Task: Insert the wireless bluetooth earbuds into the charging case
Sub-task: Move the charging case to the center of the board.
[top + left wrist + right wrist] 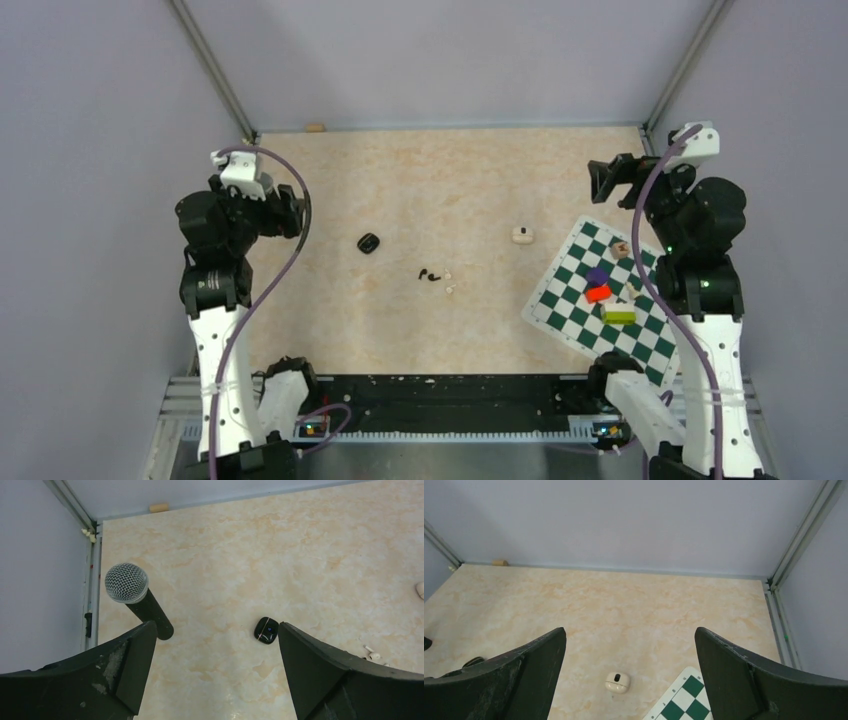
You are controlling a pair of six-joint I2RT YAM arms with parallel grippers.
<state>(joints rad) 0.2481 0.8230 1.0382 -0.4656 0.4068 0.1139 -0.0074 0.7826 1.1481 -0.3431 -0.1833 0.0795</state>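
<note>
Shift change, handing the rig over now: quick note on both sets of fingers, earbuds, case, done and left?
Left gripper: open, empty, raised above the table, black case ahead of it.
Right gripper: open, empty, raised at the far right.
Black earbuds: loose on the table, right of the black case, not touching it.
Done: nothing yet. Left: both earbuds into the case; its lid state is unclear.

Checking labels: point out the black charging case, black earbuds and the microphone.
charging case (266, 630), left wrist view, centre of its top face.
earbuds (432, 273), top external view, on one bud.
microphone (126, 582), left wrist view, on its mesh head.
</note>
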